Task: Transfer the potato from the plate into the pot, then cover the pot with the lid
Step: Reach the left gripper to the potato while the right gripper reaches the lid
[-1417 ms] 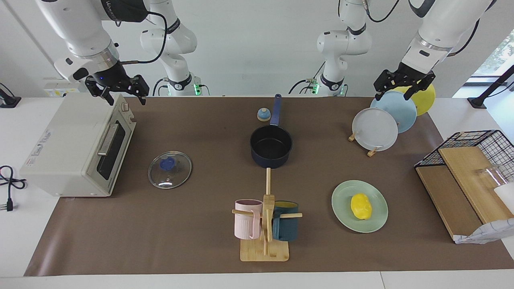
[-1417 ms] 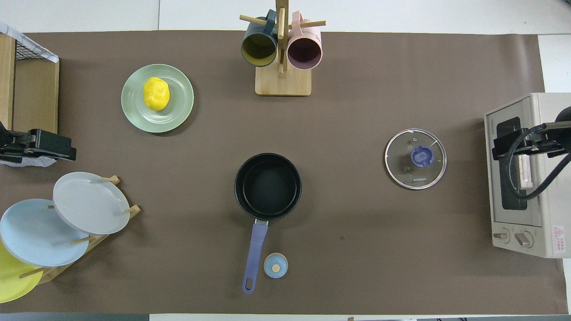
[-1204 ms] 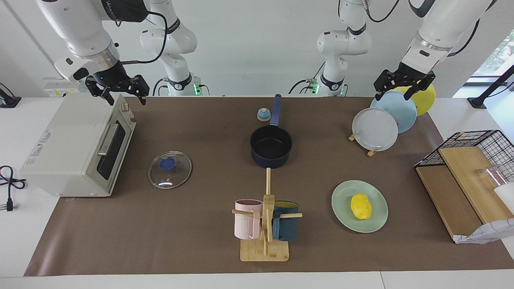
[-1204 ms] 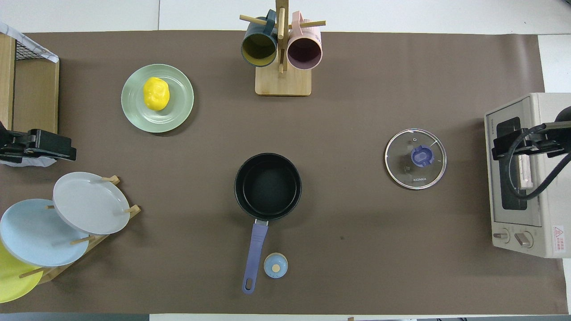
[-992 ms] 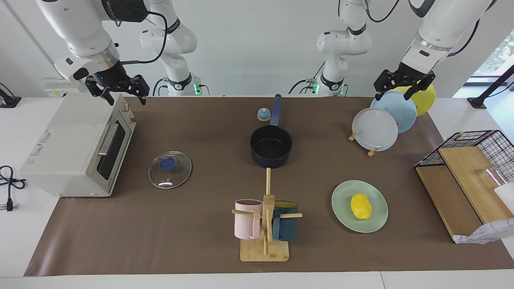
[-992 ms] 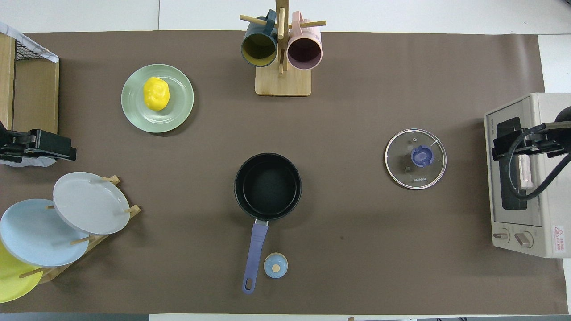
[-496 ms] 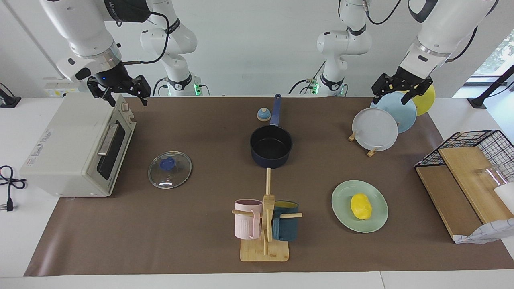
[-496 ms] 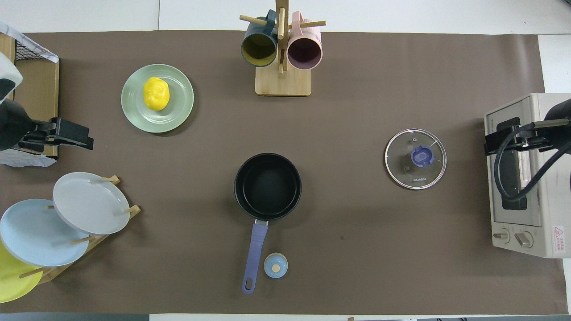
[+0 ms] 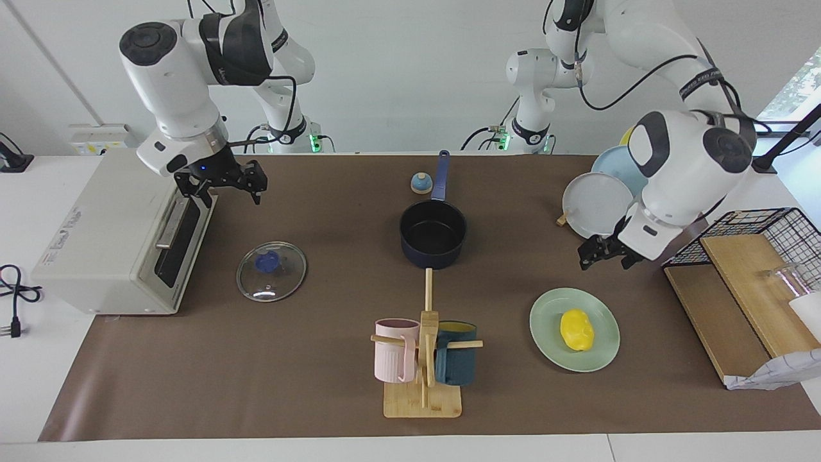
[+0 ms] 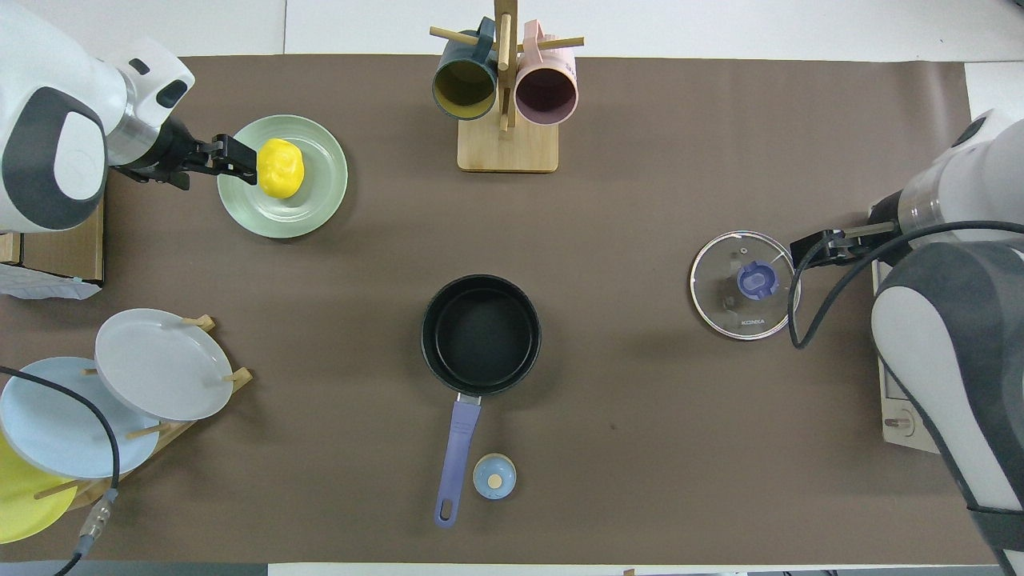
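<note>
Left pincer (image 9: 601,251) open above table near plate (image 9: 545,314), potato (image 9: 576,330) untouched

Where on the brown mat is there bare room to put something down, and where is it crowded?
Free: the wide patch between the pot and the lid; also the strip between pot and green plate. Nearer the robots, the mat beside the bell toward the right arm's end is bare. Crowded: the plate rack and the mug stand.
</note>
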### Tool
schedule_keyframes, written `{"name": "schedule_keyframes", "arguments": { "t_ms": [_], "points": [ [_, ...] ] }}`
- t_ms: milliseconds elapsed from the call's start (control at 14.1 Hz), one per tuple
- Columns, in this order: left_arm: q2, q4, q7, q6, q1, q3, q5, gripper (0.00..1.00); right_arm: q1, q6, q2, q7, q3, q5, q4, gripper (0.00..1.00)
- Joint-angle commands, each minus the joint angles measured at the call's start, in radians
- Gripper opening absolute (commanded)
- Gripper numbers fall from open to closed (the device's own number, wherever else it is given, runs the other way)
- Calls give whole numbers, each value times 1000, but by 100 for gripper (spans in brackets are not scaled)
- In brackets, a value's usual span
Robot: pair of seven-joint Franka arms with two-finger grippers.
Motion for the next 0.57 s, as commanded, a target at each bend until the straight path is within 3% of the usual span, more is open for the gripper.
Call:
{"name": "schedule_keyframes", "arguments": {
  "t_ms": [0, 496],
  "points": [
    [163, 146, 15, 35, -41, 7, 28, 100, -5, 128, 7, -14, 6, 4, -105, 100],
    [194, 68, 16, 194, -51, 4, 106, 100, 1, 413, 61, -93, 6, 4, -293, 100]
  ]
}}
